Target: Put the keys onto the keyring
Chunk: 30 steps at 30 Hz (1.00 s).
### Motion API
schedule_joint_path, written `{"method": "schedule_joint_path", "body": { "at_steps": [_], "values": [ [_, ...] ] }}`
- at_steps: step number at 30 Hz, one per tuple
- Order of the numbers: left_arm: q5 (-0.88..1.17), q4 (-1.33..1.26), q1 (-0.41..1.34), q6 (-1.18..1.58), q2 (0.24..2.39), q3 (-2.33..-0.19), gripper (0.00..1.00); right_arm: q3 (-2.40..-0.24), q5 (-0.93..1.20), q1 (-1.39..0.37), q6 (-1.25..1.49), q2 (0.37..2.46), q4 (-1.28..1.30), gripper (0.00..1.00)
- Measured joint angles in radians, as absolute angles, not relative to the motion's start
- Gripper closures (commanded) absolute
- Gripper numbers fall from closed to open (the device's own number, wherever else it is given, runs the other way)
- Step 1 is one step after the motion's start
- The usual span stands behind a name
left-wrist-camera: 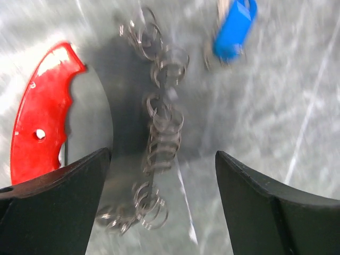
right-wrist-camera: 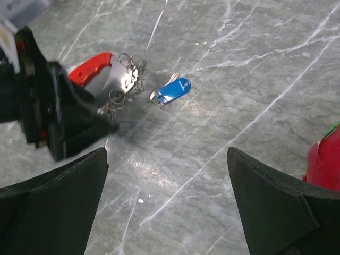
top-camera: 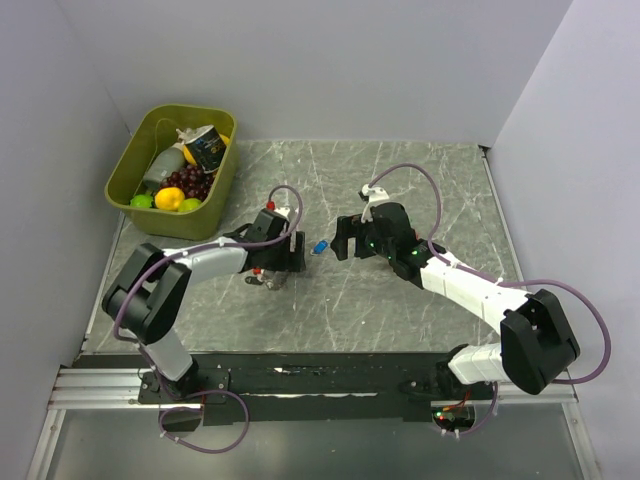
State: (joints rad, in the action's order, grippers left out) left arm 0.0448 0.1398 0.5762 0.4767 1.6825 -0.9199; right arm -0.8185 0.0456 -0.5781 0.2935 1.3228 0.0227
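Note:
The blue-headed key [top-camera: 320, 246] lies flat on the marble between both grippers; it shows in the right wrist view [right-wrist-camera: 173, 91] and, blurred, in the left wrist view [left-wrist-camera: 234, 29]. The keyring's red clip [left-wrist-camera: 40, 114] lies on the table with its silvery chain of rings [left-wrist-camera: 162, 127] stretched out between the open fingers of my left gripper [left-wrist-camera: 162, 183]. The red clip also shows in the right wrist view [right-wrist-camera: 90, 69]. My left gripper [top-camera: 290, 252] is open, low over the chain. My right gripper [top-camera: 345, 238] is open and empty, just right of the key.
An olive bin [top-camera: 122, 170] with toy fruit and a can stands at the back left. A round red toy fruit [right-wrist-camera: 324, 159] sits at the right edge of the right wrist view. Grey walls close in the marble table [top-camera: 400, 190].

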Motion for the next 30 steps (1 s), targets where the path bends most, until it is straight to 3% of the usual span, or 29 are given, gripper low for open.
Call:
{"method": "schedule_joint_path", "body": {
  "at_steps": [6,13,17,21,22,25,30],
  "values": [
    [0.073,0.282,0.585,0.519,1.593,-0.894,0.0,-0.819,0.049,-0.578,0.29,1.326,0.036,0.0],
    [0.002,0.35,0.567,0.572,1.42,-0.943,0.02,-0.842,0.116,-0.579,0.29,1.36,0.039,0.0],
    [-0.006,0.34,0.466,0.594,1.411,-0.956,0.01,-0.928,0.157,-0.592,0.291,1.47,0.053,0.01],
    [0.003,0.337,0.362,0.612,1.443,-0.9,0.01,-1.02,0.178,-0.639,0.291,1.591,0.091,0.15],
    [0.007,0.338,0.347,0.615,1.459,-0.886,0.01,-1.047,0.178,-0.657,0.292,1.62,0.101,0.27],
    [0.029,0.338,0.332,0.622,1.51,-0.862,0.01,-1.123,0.183,-0.699,0.296,1.707,0.129,0.43],
    [0.062,0.327,0.332,0.623,1.553,-0.859,0.01,-1.175,0.228,-0.727,0.319,1.82,0.135,0.47]
  ]
}}
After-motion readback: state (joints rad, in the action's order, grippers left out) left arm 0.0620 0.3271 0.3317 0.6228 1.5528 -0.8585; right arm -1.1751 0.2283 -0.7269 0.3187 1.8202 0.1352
